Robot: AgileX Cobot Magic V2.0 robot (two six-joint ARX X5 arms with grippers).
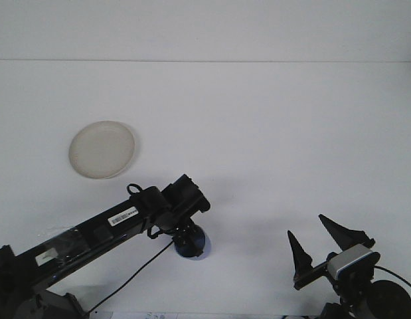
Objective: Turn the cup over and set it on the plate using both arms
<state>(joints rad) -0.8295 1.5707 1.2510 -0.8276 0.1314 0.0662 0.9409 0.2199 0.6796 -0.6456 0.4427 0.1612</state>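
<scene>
Reaching in from the lower left, the left arm (105, 229) stretches over the white table (271, 146) toward the middle of the near edge. Its gripper (189, 238) points down at a blue cup (195, 244), and the black wrist covers the top of the cup. Only the right and bottom part of the cup shows, a rounded blue shape with a small shadow next to it. The gripper is right on the cup, and its fingers are closed on it. I cannot tell if the cup stands on the table or is lifted a little. A black cable (135, 272) hangs from the arm down toward the bottom edge.

Far to the upper left lies the plate (101, 149). It is round, pale, and has nothing on it. It is well apart from the cup.

At the lower right corner sits the right gripper (318, 244). Its two black pointed fingers (295, 252) stick up and are spread wide, with nothing between them. It is well apart from the cup too.
</scene>
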